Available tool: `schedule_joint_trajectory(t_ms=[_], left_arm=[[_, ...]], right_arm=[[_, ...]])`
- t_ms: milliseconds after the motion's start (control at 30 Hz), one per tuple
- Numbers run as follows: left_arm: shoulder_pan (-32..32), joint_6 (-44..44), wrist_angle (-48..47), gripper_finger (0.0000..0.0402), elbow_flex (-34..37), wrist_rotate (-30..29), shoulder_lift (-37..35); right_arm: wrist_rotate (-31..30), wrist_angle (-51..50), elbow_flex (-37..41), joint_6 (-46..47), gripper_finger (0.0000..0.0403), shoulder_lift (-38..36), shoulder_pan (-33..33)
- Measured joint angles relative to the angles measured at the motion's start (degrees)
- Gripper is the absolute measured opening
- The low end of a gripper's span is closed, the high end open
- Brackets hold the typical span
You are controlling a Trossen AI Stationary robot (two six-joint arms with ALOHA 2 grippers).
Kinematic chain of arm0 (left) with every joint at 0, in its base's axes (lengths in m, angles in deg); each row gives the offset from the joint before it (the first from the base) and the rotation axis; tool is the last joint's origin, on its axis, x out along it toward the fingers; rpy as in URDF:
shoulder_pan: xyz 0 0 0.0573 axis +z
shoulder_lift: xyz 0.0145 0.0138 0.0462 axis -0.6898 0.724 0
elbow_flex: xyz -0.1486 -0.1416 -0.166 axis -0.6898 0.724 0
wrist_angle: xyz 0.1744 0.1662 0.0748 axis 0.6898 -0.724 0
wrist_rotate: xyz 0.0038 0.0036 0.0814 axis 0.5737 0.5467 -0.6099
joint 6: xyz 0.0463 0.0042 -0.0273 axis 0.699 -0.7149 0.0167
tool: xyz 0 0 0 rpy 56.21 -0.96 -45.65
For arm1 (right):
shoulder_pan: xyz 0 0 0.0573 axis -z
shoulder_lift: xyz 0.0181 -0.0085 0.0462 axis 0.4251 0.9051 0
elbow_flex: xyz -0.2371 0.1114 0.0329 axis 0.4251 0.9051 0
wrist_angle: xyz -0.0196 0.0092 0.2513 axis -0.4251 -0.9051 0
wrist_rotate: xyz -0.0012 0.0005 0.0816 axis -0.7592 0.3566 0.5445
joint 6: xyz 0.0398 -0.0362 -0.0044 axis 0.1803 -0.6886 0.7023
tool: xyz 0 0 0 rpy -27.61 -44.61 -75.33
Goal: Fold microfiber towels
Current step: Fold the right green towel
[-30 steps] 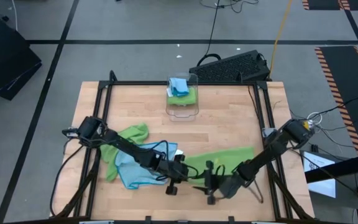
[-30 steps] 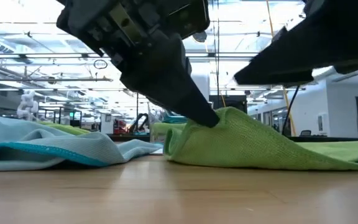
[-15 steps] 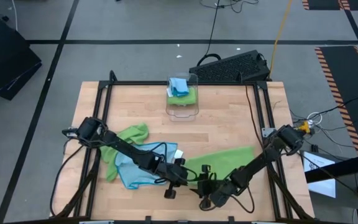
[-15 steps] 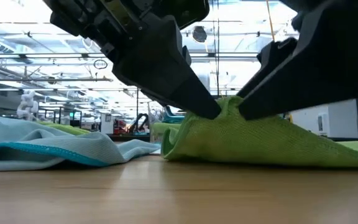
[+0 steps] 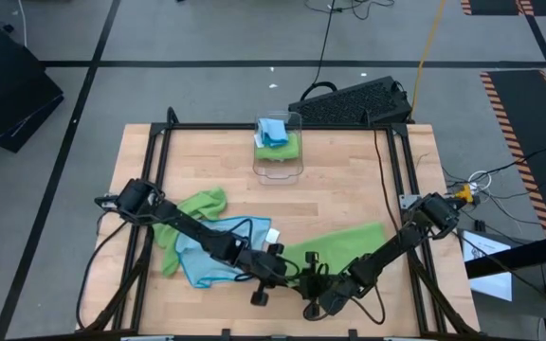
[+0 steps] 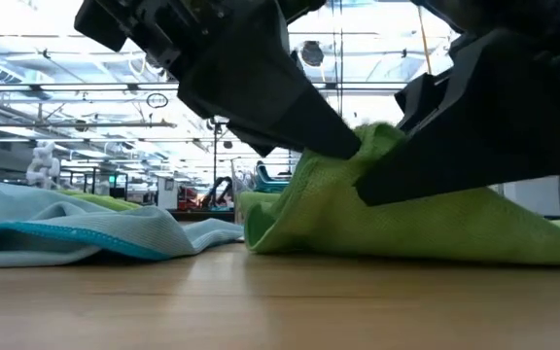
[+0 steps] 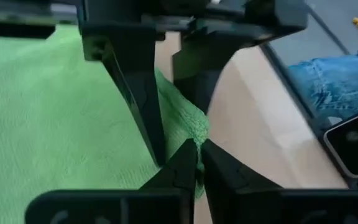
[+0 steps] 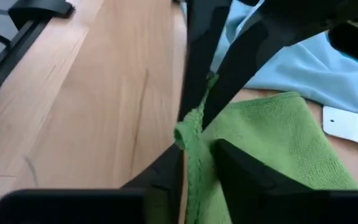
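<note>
A lime green towel (image 5: pixel 349 242) lies spread on the table's near right part, its left end drawn up into a peak (image 6: pixel 372 141). My left gripper (image 5: pixel 287 273) reaches in from the left and is shut on that peak. My right gripper (image 5: pixel 309 282) comes from the right and closes on the same raised end just below it. A light blue towel (image 5: pixel 197 260) and a second green towel (image 5: pixel 202 202) lie crumpled on the table at the near left, under the left arm. My left gripper pinches the green towel's hemmed left edge (image 7: pixel 194 134) between its two fingertips (image 8: pixel 207 87), slanting down from the table's left. The pinched edge is lifted off the table; the towel's remainder lies flat. My right gripper has the same edge (image 8: pixel 194 140) between its two fingers (image 7: pixel 145 106), a little below the left gripper's hold, slanting down from the table's right. The cloth stands upright as a fold between them (image 6: pixel 363 175), its lower part on the table.
A clear plastic bin (image 5: pixel 278 170) with a blue and a green towel in it stands at the far middle. A white tag (image 8: pixel 347 124) lies by the blue towel. Black frame rails (image 5: pixel 391 161) run along the table's sides. Bare wood lies between the bin and the towels.
My right gripper has moved down and toward the table's left, from above the green towel to its raised end beside the left gripper. The towel's pinched peak stands a little higher than before, while the spread part has stayed on the table.
</note>
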Motion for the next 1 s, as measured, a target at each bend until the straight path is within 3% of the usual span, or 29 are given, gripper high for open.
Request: schedule_joint_trajectory(t_ms=[133, 200, 333, 433, 533, 667, 833, 1000], left_arm=[[-0.4, 0.7, 1.8, 0.0026, 0.0, 0.0, 0.0], [-1.0, 1.7, 2.2, 0.0037, 0.0, -0.3, 0.0], [-2.8, 2.0, 2.2, 0.0105, 0.0, -2.1, 0.0], [-4.6, 2.7, 0.4, 0.0173, 0.0, -8.9, 0.0], [-6.8, 3.8, -4.3, 0.0235, 0.0, -19.4, 0.0], [-10.3, 4.7, -8.8, 0.0291, 0.0, -32.2, 0.0], [-12.5, 3.3, -9.4, 0.0328, 0.0, -36.4, 0.1], [-12.3, 0.6, -8.1, 0.0325, 0.1, -39.4, 2.7]], right_arm=[[0.1, -0.1, 0.0, -0.2, 0.0017, 0.0, -0.1], [0.1, -0.1, 0.0, -0.5, 0.0006, 0.0, -0.3], [0.1, -0.2, 0.0, -0.4, 0.0009, 0.0, -0.4], [0.1, -0.2, 0.0, -0.7, 0.0003, 0.0, -0.6], [0.2, -1.1, 0.0, -0.7, 0.0003, -0.6, -1.0], [1.5, -3.2, 0.0, -0.4, 0.0002, -2.3, -1.7], [1.6, -3.8, 0.0, -0.3, 0.0002, -3.9, -2.3], [1.6, -3.8, 0.0, -0.3, 0.0002, -4.8, -2.4]])
